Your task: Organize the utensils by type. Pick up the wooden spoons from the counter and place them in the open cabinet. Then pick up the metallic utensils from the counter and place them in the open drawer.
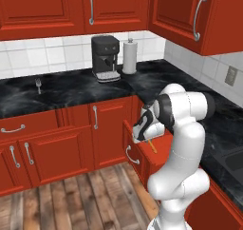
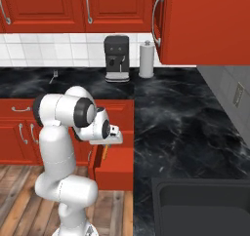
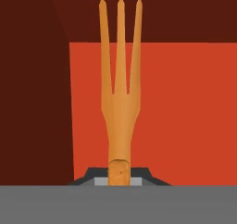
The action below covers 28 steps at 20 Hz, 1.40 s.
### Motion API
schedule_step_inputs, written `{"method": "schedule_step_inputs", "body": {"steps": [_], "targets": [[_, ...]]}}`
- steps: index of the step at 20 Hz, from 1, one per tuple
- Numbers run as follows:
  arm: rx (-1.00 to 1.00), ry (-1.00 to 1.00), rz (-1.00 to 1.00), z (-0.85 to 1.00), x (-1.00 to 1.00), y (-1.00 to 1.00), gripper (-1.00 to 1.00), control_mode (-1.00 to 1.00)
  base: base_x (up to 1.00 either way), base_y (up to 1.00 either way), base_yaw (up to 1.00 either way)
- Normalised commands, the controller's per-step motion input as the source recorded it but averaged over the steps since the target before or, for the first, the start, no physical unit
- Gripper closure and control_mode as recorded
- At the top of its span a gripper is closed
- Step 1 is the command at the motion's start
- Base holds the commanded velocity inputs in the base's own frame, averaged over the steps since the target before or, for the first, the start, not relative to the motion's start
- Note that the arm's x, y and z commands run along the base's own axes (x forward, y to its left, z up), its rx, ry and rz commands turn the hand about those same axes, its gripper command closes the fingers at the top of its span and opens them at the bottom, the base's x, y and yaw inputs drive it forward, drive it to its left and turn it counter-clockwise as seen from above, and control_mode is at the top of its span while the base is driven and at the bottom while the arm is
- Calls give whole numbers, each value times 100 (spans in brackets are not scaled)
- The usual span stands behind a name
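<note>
Fork, orange [image 3: 119, 93]: one, three tines, handle clamped in the closed end effector [image 3: 119, 174], tines pointing away from it over the drawer's red interior. The base views show only its tined end as a short orange sliver [image 1: 152, 145] beneath the end effector [image 1: 142, 136].

Drawer [image 1: 137, 155]: one, open, directly under the end effector.

Metal fork [image 1: 38, 83]: one, small and indistinct, far left of the end effector on the surface [image 1: 66, 89].

Coffee machine [image 1: 105, 58]: one. Paper towel roll [image 1: 129, 56]: one. Both beyond the end effector.
</note>
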Motion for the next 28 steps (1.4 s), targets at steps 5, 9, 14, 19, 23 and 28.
{"method": "schedule_step_inputs", "body": {"steps": [5,9,14,19,23,28], "targets": [[0,0,0,-19,0,3,100,-100,0,0,0],[0,0,0,-24,0,5,100,-100,0,0,0],[0,2,0,-30,-2,15,100,-100,0,0,0],[4,3,0,-35,-24,35,100,-100,0,0,0],[3,0,-1,-40,-32,50,100,-100,0,0,0],[0,0,-2,-41,-23,53,100,-100,0,0,0]]}}
